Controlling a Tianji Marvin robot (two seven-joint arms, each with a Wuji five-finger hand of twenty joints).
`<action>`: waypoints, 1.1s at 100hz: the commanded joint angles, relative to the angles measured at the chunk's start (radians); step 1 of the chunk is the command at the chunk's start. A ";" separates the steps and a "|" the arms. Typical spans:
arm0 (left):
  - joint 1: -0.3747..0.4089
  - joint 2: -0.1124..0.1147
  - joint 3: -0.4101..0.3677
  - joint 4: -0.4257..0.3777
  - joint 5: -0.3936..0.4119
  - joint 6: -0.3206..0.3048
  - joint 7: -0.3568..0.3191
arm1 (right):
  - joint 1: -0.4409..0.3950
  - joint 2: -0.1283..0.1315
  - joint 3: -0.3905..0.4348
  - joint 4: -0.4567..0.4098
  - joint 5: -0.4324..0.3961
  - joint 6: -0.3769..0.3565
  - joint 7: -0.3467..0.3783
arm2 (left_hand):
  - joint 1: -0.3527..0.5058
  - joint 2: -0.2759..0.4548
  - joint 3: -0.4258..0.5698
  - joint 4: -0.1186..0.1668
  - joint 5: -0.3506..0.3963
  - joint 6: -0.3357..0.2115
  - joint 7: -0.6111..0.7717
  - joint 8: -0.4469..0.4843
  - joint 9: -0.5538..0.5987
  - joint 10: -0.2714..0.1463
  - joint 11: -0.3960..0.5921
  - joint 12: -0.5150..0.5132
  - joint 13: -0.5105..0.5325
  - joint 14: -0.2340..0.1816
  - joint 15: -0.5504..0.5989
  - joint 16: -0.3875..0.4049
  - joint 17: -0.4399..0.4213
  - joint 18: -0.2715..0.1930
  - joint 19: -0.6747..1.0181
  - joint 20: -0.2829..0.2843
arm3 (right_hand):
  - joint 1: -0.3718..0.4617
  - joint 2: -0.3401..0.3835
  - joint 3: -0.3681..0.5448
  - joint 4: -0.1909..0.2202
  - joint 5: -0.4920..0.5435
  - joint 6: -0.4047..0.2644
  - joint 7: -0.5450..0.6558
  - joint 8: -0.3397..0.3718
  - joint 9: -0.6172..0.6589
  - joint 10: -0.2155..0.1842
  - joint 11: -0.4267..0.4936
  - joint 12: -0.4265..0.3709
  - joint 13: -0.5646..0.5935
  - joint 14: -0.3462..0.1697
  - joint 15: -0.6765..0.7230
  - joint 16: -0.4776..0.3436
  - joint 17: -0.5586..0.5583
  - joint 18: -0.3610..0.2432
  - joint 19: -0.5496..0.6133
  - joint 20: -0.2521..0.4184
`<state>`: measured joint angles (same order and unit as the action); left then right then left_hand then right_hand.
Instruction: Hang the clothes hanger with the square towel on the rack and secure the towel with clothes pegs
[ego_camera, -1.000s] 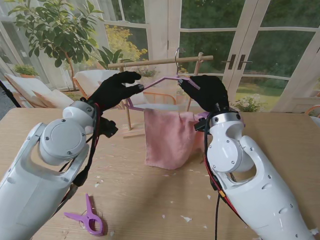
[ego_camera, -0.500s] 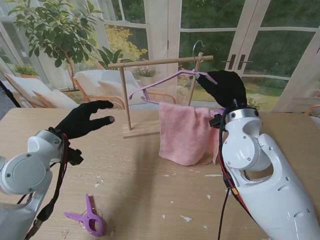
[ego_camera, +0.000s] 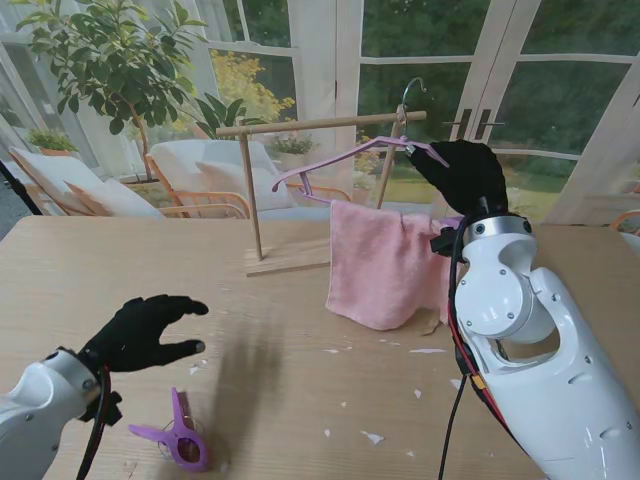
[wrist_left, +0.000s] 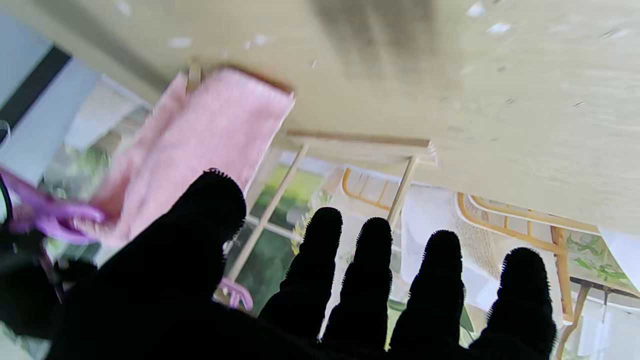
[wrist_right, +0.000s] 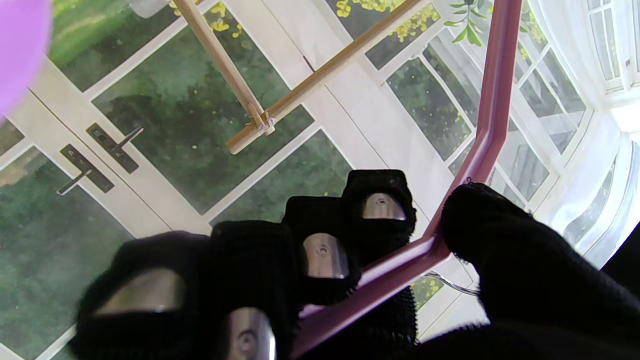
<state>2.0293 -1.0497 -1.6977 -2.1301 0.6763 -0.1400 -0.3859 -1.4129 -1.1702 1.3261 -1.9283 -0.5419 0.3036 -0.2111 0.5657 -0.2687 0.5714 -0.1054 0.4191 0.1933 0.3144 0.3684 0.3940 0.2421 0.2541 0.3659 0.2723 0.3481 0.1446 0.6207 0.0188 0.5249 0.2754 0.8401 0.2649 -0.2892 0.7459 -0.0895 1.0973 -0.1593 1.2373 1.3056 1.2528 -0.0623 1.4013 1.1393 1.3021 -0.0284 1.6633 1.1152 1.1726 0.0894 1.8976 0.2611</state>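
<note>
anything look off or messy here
Yes: the purple plastic clothes hanger is tilted, held by the right hand, its hook not clearly on the wooden rack. The pink square towel sags unevenly. White crumbs litter the wooden table.

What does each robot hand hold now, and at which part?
The right robot hand holds the hanger at its right shoulder, near the hook. The left robot hand is open and holds nothing.

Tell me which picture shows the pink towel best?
The stand view: the whole pink towel hangs draped over the purple hanger, which the right hand holds. The left wrist view shows it blurred and half-hidden behind fingers; the right wrist view shows none.
</note>
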 joint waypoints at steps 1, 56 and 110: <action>0.051 0.008 -0.018 0.009 -0.009 0.014 -0.017 | -0.004 -0.007 0.003 -0.018 0.004 0.006 0.011 | 0.004 0.034 -0.019 0.032 -0.031 -0.022 -0.003 0.013 -0.024 -0.041 0.008 0.007 -0.029 -0.020 -0.019 0.007 0.000 -0.022 -0.034 0.025 | 0.026 0.088 0.094 0.109 0.106 -0.039 0.013 0.028 0.082 0.047 0.056 0.019 0.011 -0.042 0.170 0.050 0.076 -0.136 0.196 0.926; 0.266 -0.002 -0.143 0.052 0.205 -0.182 0.048 | 0.003 -0.010 -0.006 -0.038 0.012 0.022 0.010 | 0.001 0.057 -0.100 0.046 -0.108 -0.055 -0.061 -0.009 -0.100 -0.083 -0.015 -0.014 -0.094 -0.075 -0.018 -0.032 -0.026 -0.068 -0.058 0.011 | 0.026 0.087 0.095 0.111 0.110 -0.037 0.010 0.032 0.087 0.048 0.056 0.021 0.011 -0.041 0.171 0.055 0.076 -0.135 0.196 0.929; 0.183 0.017 -0.152 0.204 0.438 -0.359 0.115 | 0.011 -0.010 -0.019 -0.040 0.011 0.030 0.012 | -0.177 -0.103 0.079 -0.025 -0.285 -0.159 -0.344 -0.162 -0.258 -0.178 -0.170 -0.037 -0.227 -0.164 -0.017 -0.078 -0.069 -0.167 -0.061 -0.046 | 0.028 0.089 0.096 0.113 0.113 -0.036 0.009 0.035 0.091 0.046 0.056 0.022 0.011 -0.041 0.172 0.059 0.075 -0.134 0.196 0.934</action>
<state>2.2224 -1.0372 -1.8574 -1.9419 1.1108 -0.4985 -0.2707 -1.4023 -1.1718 1.3099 -1.9574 -0.5321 0.3288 -0.2112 0.4486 -0.3389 0.6017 -0.0932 0.1629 0.0606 0.0121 0.2573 0.1711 0.0995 0.1210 0.3219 0.0938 0.1982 0.1319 0.5570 -0.0313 0.3710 0.2486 0.8029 0.2649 -0.2892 0.7459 -0.0888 1.1049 -0.1591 1.2373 1.3071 1.2616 -0.0624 1.4014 1.1442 1.3034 -0.0284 1.6651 1.1233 1.1754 0.0894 1.8982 0.2611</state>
